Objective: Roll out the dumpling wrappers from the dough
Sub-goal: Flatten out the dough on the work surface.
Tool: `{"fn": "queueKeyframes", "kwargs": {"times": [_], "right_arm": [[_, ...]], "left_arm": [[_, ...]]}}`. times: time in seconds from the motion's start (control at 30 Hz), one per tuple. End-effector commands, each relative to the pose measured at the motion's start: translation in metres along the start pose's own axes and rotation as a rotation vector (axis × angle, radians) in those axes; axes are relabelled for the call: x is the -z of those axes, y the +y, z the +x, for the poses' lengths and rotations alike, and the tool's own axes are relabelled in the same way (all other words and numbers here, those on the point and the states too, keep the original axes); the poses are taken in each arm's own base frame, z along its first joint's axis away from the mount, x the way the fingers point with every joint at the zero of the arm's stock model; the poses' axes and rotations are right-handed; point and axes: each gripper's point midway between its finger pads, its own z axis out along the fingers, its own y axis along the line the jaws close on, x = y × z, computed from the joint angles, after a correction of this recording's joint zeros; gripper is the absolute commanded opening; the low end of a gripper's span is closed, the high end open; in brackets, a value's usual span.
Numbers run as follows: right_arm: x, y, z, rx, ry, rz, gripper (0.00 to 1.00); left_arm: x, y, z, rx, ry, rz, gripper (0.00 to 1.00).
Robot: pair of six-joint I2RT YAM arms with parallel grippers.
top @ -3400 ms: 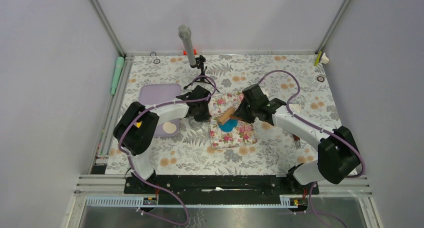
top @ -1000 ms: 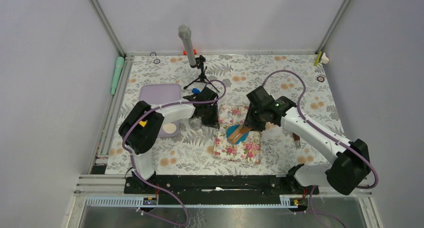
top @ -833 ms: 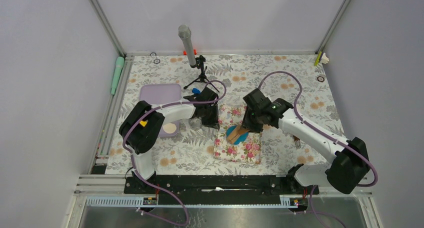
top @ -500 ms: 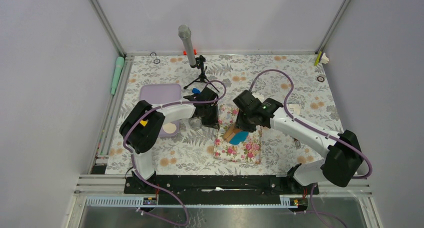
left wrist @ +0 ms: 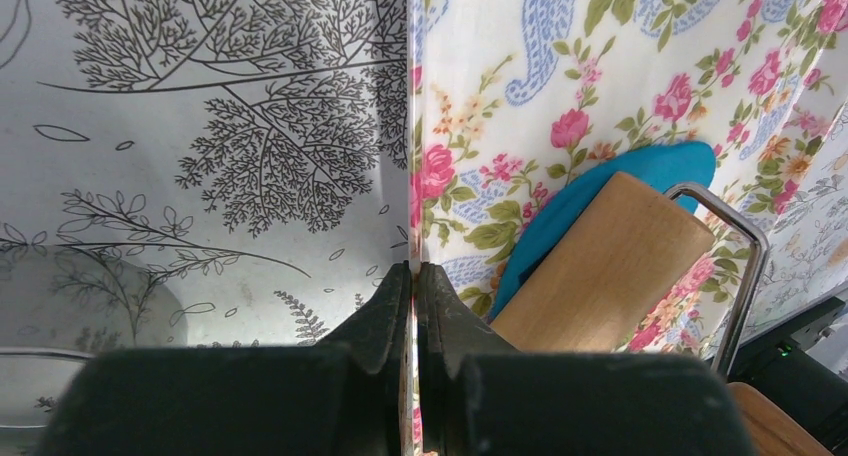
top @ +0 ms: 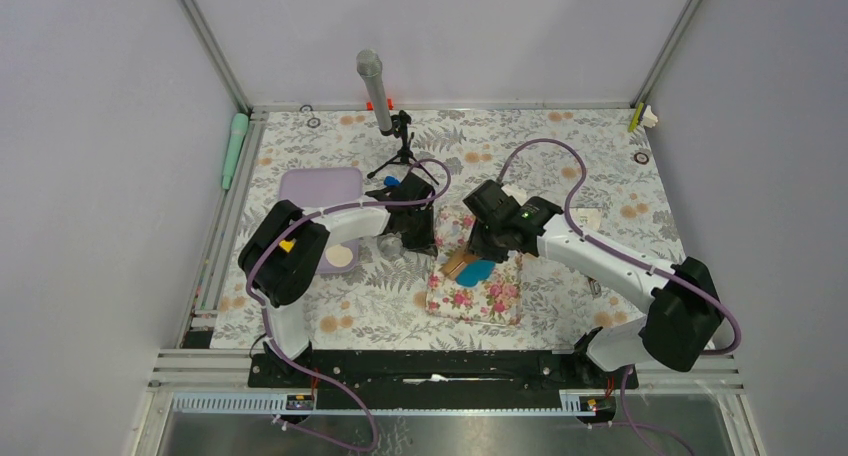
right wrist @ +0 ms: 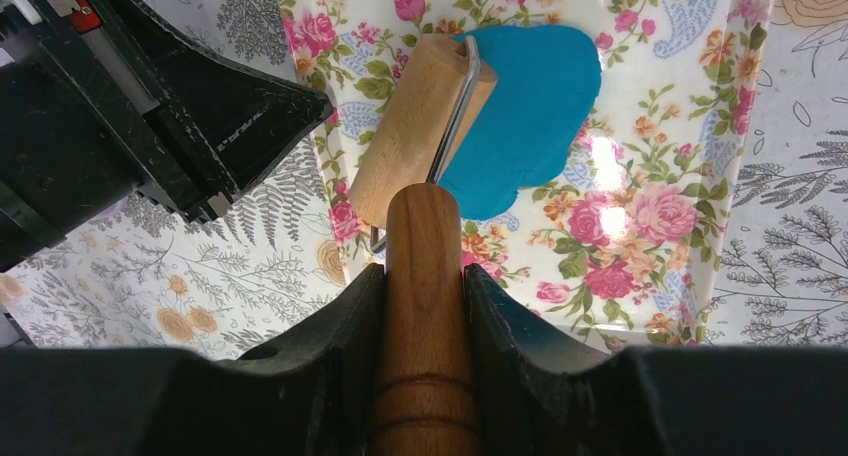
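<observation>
So far, on the bench [top: 560,146], the floral mat [top: 490,294] holds the dough [right wrist: 535,116] near its centre. It is flattened into an irregular blue sheet, and no clean disc shows yet. The right gripper [right wrist: 422,276] clamps the roller [right wrist: 415,126] handle, with the drum at the sheet's 10 o'clock edge. The left gripper [left wrist: 412,276] pinches the mat's 10 o'clock edge. A purple tray [top: 300,191] at 9 and a microphone [top: 375,91] at 11 block nothing.
</observation>
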Motion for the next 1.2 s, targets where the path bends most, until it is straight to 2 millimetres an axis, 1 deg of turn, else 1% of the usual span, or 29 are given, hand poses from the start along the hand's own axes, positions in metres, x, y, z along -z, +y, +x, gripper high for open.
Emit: {"fn": "queueKeyframes", "kwargs": {"times": [0.0, 0.1, 0.27, 0.43, 0.57, 0.67, 0.73, 0.8, 0.87, 0.93, 0.97, 1.03, 1.07, 1.13, 1.17], "right_arm": [[-0.038, -0.062, 0.026, 0.040, 0.051, 0.262, 0.00], [-0.044, -0.064, 0.030, 0.020, 0.051, 0.260, 0.00], [-0.052, -0.068, 0.028, 0.050, 0.042, 0.295, 0.00], [-0.056, -0.058, 0.020, 0.082, 0.026, 0.272, 0.00], [-0.053, -0.041, 0.009, 0.097, 0.010, 0.235, 0.00], [-0.048, -0.034, 0.002, 0.103, -0.004, 0.223, 0.00], [-0.042, -0.030, -0.001, 0.103, -0.010, 0.209, 0.00], [-0.031, -0.024, -0.007, 0.099, -0.023, 0.183, 0.00], [-0.012, -0.016, -0.015, 0.092, -0.047, 0.138, 0.00], [0.014, -0.008, -0.026, 0.078, -0.091, 0.074, 0.00], [0.025, -0.007, -0.030, 0.072, -0.108, 0.055, 0.00], [0.043, -0.009, -0.036, 0.064, -0.140, 0.037, 0.00], [0.048, -0.012, -0.038, 0.059, -0.153, 0.041, 0.00], [0.053, -0.021, -0.039, 0.054, -0.170, 0.064, 0.00], [0.052, -0.025, -0.039, 0.048, -0.176, 0.078, 0.00]], "left_arm": [[0.009, -0.016, -0.009, -0.026, -0.036, 0.057, 0.00], [0.008, -0.016, -0.008, -0.023, -0.031, 0.059, 0.00], [0.009, -0.019, -0.010, -0.030, -0.038, 0.065, 0.00], [0.010, -0.020, -0.011, -0.030, -0.039, 0.068, 0.00], [0.009, -0.021, -0.011, -0.029, -0.035, 0.073, 0.00], [0.010, -0.023, -0.011, -0.029, -0.035, 0.077, 0.00], [0.011, -0.023, -0.012, -0.032, -0.042, 0.075, 0.00], [0.012, -0.022, -0.013, -0.034, -0.043, 0.069, 0.00], [0.011, -0.020, -0.013, -0.031, -0.047, 0.060, 0.00], [0.011, -0.019, -0.012, -0.029, -0.046, 0.056, 0.00], [0.011, -0.019, -0.012, -0.028, -0.047, 0.054, 0.00], [0.010, -0.018, -0.012, -0.025, -0.048, 0.049, 0.00], [0.010, -0.017, -0.013, -0.024, -0.049, 0.047, 0.00], [0.010, -0.017, -0.013, -0.022, -0.049, 0.046, 0.00], [0.010, -0.017, -0.013, -0.021, -0.049, 0.047, 0.00]]}}
